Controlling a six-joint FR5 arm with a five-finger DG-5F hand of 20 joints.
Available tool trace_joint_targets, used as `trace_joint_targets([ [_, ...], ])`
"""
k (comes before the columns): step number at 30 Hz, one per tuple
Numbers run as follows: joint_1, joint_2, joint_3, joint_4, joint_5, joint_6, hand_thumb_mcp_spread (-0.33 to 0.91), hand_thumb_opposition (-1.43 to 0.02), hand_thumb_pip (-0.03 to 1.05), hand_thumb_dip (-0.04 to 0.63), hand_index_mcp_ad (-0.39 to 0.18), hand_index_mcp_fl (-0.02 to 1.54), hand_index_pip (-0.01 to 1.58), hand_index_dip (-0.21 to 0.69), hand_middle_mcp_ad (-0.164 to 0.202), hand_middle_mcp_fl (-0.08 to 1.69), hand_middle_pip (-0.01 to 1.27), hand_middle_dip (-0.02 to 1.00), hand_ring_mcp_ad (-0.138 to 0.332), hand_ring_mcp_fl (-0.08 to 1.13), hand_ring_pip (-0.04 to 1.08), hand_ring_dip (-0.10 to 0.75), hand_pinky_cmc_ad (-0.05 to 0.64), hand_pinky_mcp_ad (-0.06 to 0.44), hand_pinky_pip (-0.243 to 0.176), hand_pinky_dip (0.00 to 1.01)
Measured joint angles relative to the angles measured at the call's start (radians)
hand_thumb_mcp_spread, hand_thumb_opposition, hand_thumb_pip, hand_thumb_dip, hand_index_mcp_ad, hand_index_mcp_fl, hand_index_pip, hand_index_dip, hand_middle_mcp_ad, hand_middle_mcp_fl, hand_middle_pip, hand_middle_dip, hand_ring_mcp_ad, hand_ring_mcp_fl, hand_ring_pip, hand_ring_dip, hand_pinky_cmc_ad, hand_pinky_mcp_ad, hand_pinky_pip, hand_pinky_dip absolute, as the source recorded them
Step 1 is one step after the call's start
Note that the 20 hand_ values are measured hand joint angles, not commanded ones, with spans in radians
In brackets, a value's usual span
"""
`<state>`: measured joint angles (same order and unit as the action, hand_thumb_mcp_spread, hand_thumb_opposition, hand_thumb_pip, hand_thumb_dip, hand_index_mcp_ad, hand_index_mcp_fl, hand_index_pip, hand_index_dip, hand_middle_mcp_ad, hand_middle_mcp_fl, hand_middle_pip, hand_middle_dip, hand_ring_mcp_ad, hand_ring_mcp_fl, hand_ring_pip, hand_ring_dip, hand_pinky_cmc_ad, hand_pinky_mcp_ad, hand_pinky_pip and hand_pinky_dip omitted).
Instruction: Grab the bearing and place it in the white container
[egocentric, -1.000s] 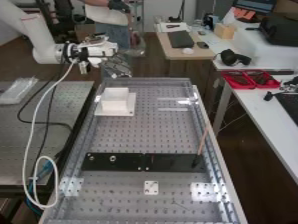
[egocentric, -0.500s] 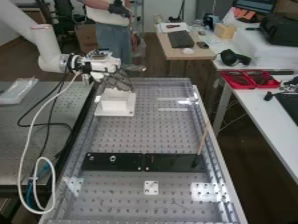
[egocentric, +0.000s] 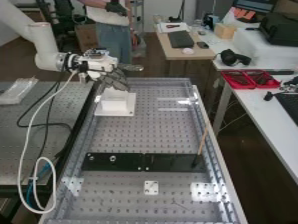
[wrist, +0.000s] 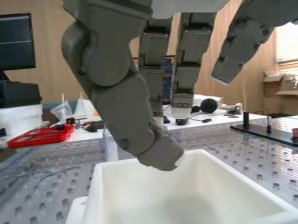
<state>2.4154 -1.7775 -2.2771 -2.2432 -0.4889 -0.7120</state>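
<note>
In the high view the hand (egocentric: 113, 80) is over the far edge of the white container (egocentric: 116, 106), which stands on a white base plate at the bench's far left. The wrist view has the hand (wrist: 136, 117) above the container (wrist: 100, 192), its thumb slanting down to the far rim and its other fingers hanging fairly straight, with no object visible between them. The visible part of the container's inside shows no bearing. A small round metal piece (egocentric: 112, 158) sits on the black plate; whether it is the bearing I cannot tell.
The black plate (egocentric: 174, 162) crosses the perforated bench, with a thin upright rod (egocentric: 202, 141) at its right end. A small white plate (egocentric: 151, 188) lies nearer. Metal rails border the bench. Red trays (egocentric: 249, 80) stand on the side table.
Since the earliest frame the hand has come down toward the container and its fingers now hang over its far edge. The container and black plate have stayed put.
</note>
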Motion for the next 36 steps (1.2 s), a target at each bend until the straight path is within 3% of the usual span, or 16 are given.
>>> trace_joint_targets([
  [7,0.045,0.014,-0.012,0.007,0.060,0.002,0.89,-1.08,0.58,0.379,-0.225,0.11,0.12,-0.171,-0.094,0.69,0.72,0.90,0.009,0.54,0.12,0.679,0.461,0.264,0.037,0.18],
  [9,0.049,0.012,-0.012,0.001,0.069,0.014,0.89,-1.08,0.63,0.384,-0.225,0.11,0.12,-0.171,-0.094,0.69,0.72,0.90,0.009,0.54,0.12,0.679,0.461,0.264,0.037,0.18],
  [18,0.062,-0.002,-0.004,-0.061,0.092,0.084,0.89,-1.08,0.61,0.387,-0.222,0.11,0.12,-0.171,-0.094,0.68,0.72,0.90,0.009,0.53,0.12,0.679,0.461,0.265,0.037,0.18],
  [20,0.063,-0.004,0.000,-0.080,0.095,0.097,0.81,-1.07,0.58,0.379,-0.222,0.11,0.12,-0.171,-0.098,0.64,0.69,0.90,0.012,0.53,0.11,0.679,0.461,0.265,0.037,0.18],
  [24,0.061,-0.007,0.009,-0.127,0.098,0.134,0.66,-1.00,0.58,0.379,-0.223,0.11,0.12,-0.175,-0.051,0.67,0.56,0.90,0.009,0.46,0.11,0.679,0.461,0.265,0.037,0.18],
  [27,0.058,-0.007,0.014,-0.161,0.100,0.155,0.62,-0.93,0.58,0.379,-0.222,0.09,0.12,-0.175,-0.037,0.59,0.55,0.89,0.016,0.41,0.11,0.677,0.459,0.262,0.037,0.18],
  [36,0.053,0.005,0.009,-0.146,0.104,0.138,0.58,-0.90,0.63,0.380,-0.222,0.08,0.12,-0.175,-0.038,0.47,0.51,0.84,0.024,0.35,0.11,0.654,0.457,0.265,0.037,0.18],
])
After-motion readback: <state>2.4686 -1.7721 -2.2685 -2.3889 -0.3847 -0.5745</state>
